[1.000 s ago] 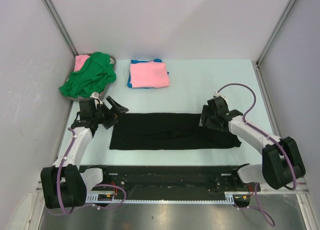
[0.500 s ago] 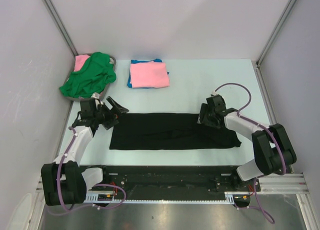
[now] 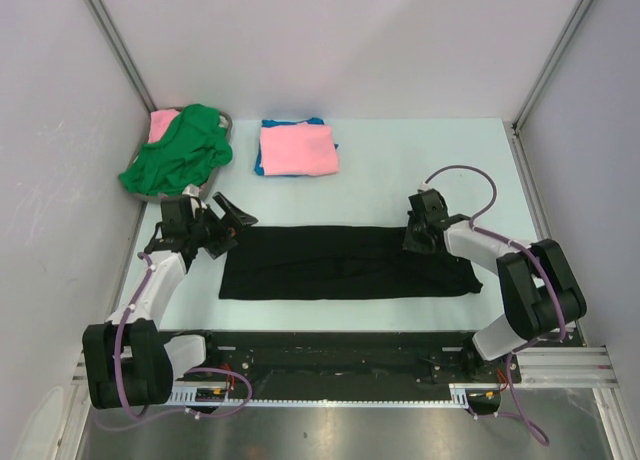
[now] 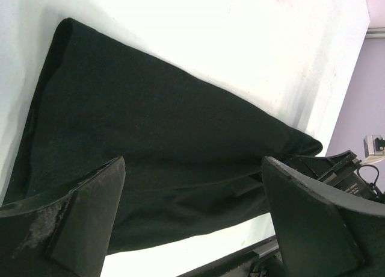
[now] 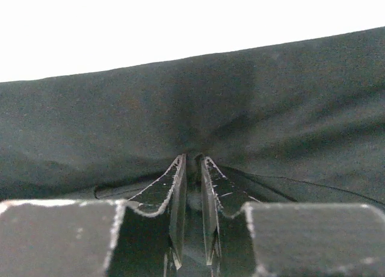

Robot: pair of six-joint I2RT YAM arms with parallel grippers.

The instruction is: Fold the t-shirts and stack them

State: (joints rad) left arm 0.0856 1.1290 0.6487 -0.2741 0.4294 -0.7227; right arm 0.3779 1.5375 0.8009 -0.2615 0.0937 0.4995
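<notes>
One black t-shirt (image 3: 330,265) fold, nipped, half-hides right pincer's (image 5: 192,168) tips; left pincer (image 4: 192,161) gapes wide.

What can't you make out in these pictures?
Top view: blue t-shirt mostly hidden under the folded pink t-shirt.
Top view: pink cloth largely covered by the green t-shirt.
Right wrist view: black t-shirt runs past both side edges; right gripper covers its near part.

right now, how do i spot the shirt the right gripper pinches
On the table, look ahead of the arm bases. The black t-shirt lies as a long flat strip, the right gripper pinching its right end. It alone is black; the green heap and pink stack sit farther back.
</notes>
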